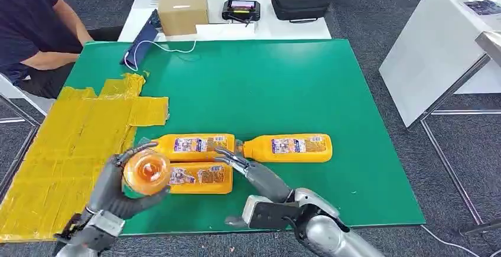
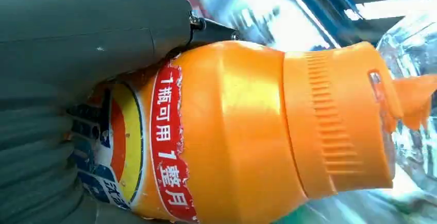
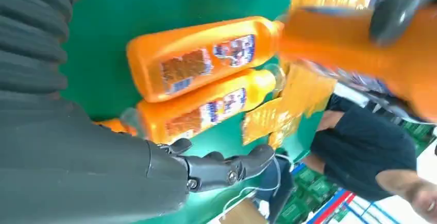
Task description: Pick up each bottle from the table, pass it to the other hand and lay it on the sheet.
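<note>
- The left hand [image 1: 112, 195] grips one orange bottle [image 1: 146, 172] off the table, cap end turned up toward the head camera; the left wrist view shows its grey thumb and palm clamped round the label end of the bottle [image 2: 232, 131], with the cap end free.
- Judged from the task, this bottle now sits with the hand nearest the yellow sheet [image 1: 71, 145], so the step in hand is to lay it down there, out at about nine o'clock from the hand.
- To do it well: swing the bottle over the sheet clear of the three bottles lying on the green mat [image 1: 283, 85], tip it on its side, lower it until it rests, and only then let the fingers go, since a round bottle may roll.
- The right hand [image 1: 245, 165] is empty, fingers spread and stretched forward, hovering at about three o'clock from the held bottle; its fingertips lie over the lying bottles [image 1: 198, 146], and I cannot tell if they touch.
- The third bottle [image 1: 289, 148] lies just beyond it, near two o'clock.
</note>
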Robot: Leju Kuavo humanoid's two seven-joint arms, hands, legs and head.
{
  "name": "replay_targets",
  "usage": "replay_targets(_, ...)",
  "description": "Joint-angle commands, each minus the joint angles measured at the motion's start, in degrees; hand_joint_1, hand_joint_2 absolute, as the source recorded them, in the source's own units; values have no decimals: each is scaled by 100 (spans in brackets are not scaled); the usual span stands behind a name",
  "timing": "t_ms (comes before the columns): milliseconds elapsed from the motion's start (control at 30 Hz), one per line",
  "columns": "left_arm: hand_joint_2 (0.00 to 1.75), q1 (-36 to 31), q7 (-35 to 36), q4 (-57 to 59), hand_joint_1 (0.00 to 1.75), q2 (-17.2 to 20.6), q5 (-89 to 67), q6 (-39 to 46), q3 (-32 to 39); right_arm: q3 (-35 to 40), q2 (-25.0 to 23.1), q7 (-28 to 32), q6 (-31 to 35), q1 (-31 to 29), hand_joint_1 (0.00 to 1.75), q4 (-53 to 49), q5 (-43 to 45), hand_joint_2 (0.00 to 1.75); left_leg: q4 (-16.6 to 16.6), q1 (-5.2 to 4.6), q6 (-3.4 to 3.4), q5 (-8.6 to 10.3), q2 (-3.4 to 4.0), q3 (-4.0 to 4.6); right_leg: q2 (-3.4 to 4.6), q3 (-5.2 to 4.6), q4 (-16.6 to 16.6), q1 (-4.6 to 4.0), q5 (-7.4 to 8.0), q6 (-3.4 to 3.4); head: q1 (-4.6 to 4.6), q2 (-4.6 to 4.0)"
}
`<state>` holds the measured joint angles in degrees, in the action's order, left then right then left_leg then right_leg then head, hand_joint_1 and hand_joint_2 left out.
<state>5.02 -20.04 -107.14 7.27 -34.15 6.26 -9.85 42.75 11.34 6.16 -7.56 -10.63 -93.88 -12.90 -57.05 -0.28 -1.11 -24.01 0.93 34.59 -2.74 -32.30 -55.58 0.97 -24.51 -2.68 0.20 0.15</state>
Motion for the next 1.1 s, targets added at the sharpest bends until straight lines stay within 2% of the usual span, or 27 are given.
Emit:
replay_targets(33, 175, -907, 1052, 685, 175, 530, -1765, 775, 774, -399, 106, -19, -63, 352, 0, -225, -140, 175, -2, 7, 9, -2, -17, -11, 9, 17, 0, -4, -5, 11, 0, 0)
replay_targets(167, 175, -964, 1338, 873, 175, 587, -2562, 997, 763, -342, 88, -14, -94, 343, 0, -186, -167, 175, 2, 7, 9, -2, -12, -15, 14, 18, 4, -5, -3, 12, 0, 0)
replay_targets(300, 175, -1629, 1695, 1869, 175, 851, -3241, 813, 537, -186, 15, -5, -169, -23, 0, 54, -106, 175, 0, 9, 13, -2, -18, -21, 16, 26, 3, -5, -7, 16, -2, 0)
replay_targets(367, 175, -1709, 1683, 2000, 175, 857, -3248, 829, 524, -173, 1, -2, -176, -43, 0, 70, -99, 175, 4, 2, 8, 5, -13, -11, 5, 13, 1, 0, 0, 9, 0, 0)
replay_targets(500, 175, -2027, 1871, 2525, 175, 1032, -3583, 639, 346, 80, -57, -18, -264, -143, 0, 120, -137, 175, -2, 21, 25, -7, -14, -36, 42, 40, 2, -15, -7, 30, -2, 0)
replay_targets(567, 175, -2448, 1869, 3132, 175, 1101, -3684, 480, 116, 292, -91, 6, -307, -307, 0, 219, -140, 175, -3, 15, 21, -2, -20, -24, 23, 30, -1, -11, -8, 21, 0, 0)
replay_targets(600, 175, -2523, 1862, 3247, 175, 1094, -3666, 476, 92, 323, -106, 2, -312, -339, 0, 242, -143, 175, 2, 7, 14, 8, -22, -10, 2, 17, 1, -5, -2, 11, 2, 0)
replay_targets(700, 175, -2567, 1863, 3309, 175, 1092, -3678, 469, 79, 334, -114, -8, -311, -354, 0, 255, -143, 175, 2, 9, 18, 10, -15, -17, 13, 20, 2, -6, -2, 14, 0, 0)
replay_targets(833, 175, -3453, 1935, 4653, 175, 1102, -3763, 131, -373, 592, -219, 5, -425, -676, 0, 459, -106, 175, -3, 11, 18, 10, -21, -11, 7, 20, -2, -7, -3, 11, 0, 0)
replay_targets(900, 175, -4001, 1872, 5572, 175, 1042, -3653, -181, -548, 684, -302, -39, -471, -808, 0, 576, -80, 175, -3, 13, 22, 13, -36, -16, 0, 29, -5, -8, -5, 17, 2, 0)
replay_targets(967, 175, -4239, 1678, 6138, 175, 1025, -3546, -165, -637, 729, -348, -62, -479, -865, 0, 650, -61, 175, -2, 12, 18, 20, -35, -8, -5, 20, -5, -8, 0, 15, 0, 0)
replay_targets(1033, 175, -4242, 1503, 6349, 175, 1070, -3374, -205, -669, 750, -347, -89, -474, -888, 0, 678, -44, 175, 4, 9, 19, 19, -20, -15, 6, 21, 0, -5, 3, 12, 2, 0)
replay_targets(1067, 175, -4286, 1279, 6506, 175, 1126, -3087, -543, -697, 771, -339, -112, -471, -930, 0, 710, -29, 175, 0, 13, 25, 19, -19, -18, 16, 25, -1, -8, 2, 16, 0, 0)
replay_targets(1100, 175, -4310, 1099, 6549, 168, 1215, -2885, -735, -721, 776, -334, -118, -468, -963, 0, 727, -25, 175, 4, 6, 19, 18, -9, -13, 16, 16, -2, -3, 5, 10, 0, 0)
